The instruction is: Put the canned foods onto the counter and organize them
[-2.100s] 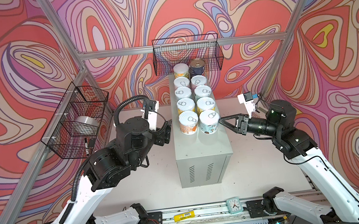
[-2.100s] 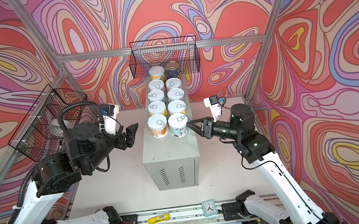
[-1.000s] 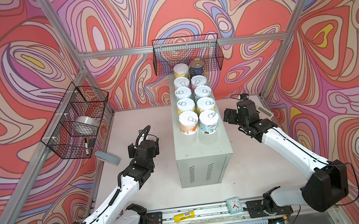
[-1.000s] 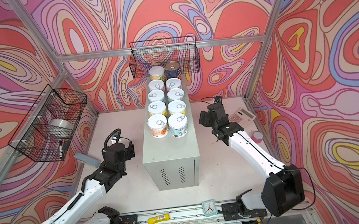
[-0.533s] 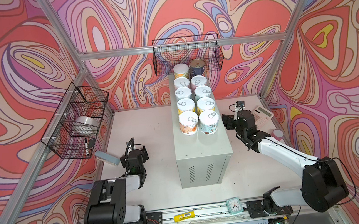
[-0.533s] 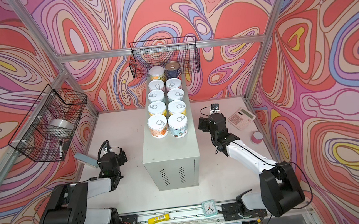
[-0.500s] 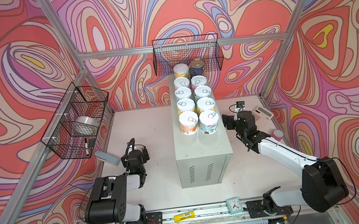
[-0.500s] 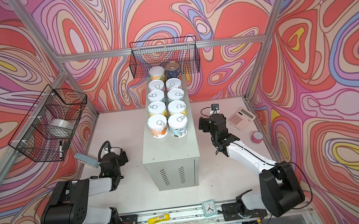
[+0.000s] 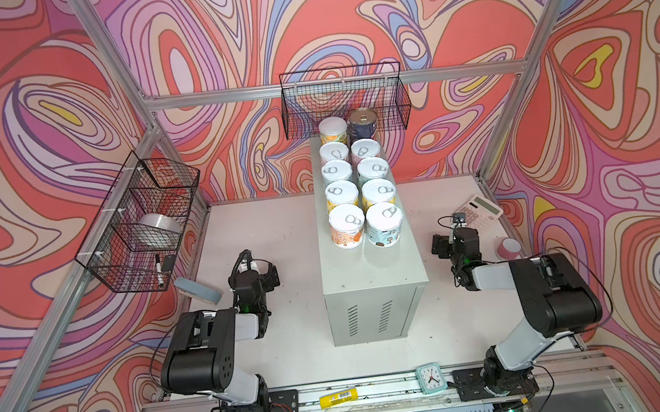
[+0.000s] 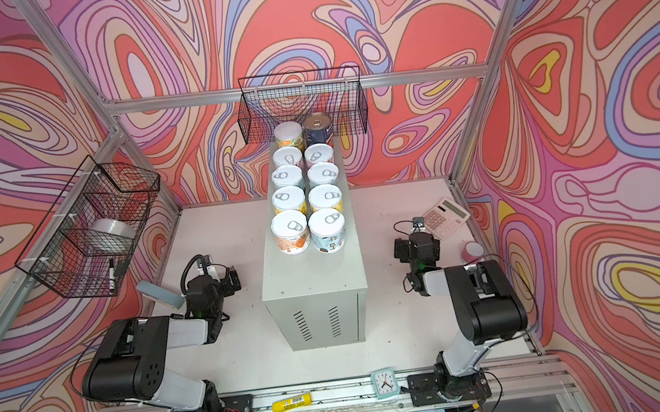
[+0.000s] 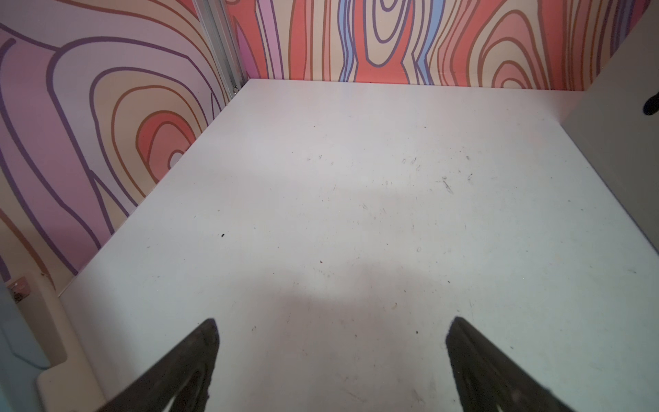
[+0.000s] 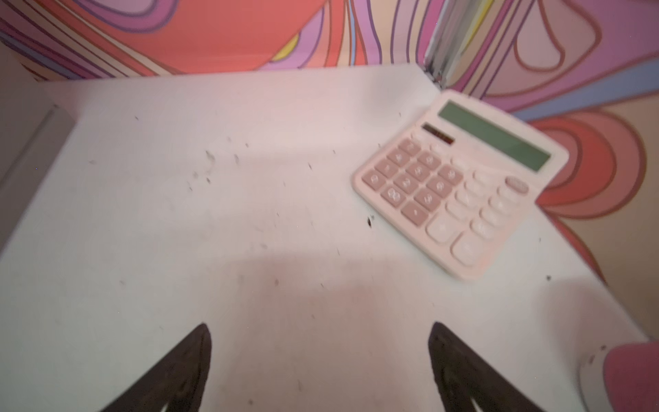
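Top views both show the canned foods (image 9: 378, 191) standing upright on the counter (image 9: 374, 282): ten tins in two columns of five, neighbours touching or nearly so, set on the rear part of its flat top. The rearmost pair, a white-lidded tin (image 9: 333, 129) and a dark navy tin (image 9: 362, 125), sits just below the rear wire basket (image 9: 343, 92). The counter stands mid-table on the white tabletop (image 9: 271, 221), its vent slots facing the front rail. Low over the tabletop to the counter's left, the left gripper (image 11: 331, 321) has its jaws spread wide with nothing between them. To the counter's right, the right gripper (image 12: 319, 326) is also low over the tabletop, jaws wide apart and empty. A pink calculator (image 12: 460, 182) lies near it toward the corner; that wrist view is blurred. Neither gripper touches a tin. A side basket (image 9: 137, 219) on the left wall holds a silver tape roll (image 9: 157, 230).
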`<move>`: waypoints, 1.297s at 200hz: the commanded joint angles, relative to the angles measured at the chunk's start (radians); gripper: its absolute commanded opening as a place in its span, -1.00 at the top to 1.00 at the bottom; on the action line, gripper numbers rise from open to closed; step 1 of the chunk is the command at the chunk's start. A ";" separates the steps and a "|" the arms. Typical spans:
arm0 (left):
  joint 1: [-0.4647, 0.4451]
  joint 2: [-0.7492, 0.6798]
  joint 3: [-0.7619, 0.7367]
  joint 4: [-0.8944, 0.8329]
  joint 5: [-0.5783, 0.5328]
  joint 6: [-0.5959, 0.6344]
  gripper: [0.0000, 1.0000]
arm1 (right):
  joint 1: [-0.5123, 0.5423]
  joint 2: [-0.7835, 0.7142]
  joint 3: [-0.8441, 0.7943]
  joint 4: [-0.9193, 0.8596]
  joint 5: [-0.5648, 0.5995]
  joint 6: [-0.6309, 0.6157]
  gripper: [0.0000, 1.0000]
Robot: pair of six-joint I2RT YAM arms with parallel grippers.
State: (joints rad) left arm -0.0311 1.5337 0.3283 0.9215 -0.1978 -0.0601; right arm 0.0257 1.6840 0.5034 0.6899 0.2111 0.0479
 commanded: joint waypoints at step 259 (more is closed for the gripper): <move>0.005 0.006 0.028 0.004 0.006 0.007 -1.00 | -0.023 0.039 -0.008 0.224 -0.145 -0.019 -0.97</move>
State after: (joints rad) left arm -0.0311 1.5341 0.3405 0.9112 -0.1978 -0.0597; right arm 0.0029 1.7248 0.4789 0.9199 0.0765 0.0307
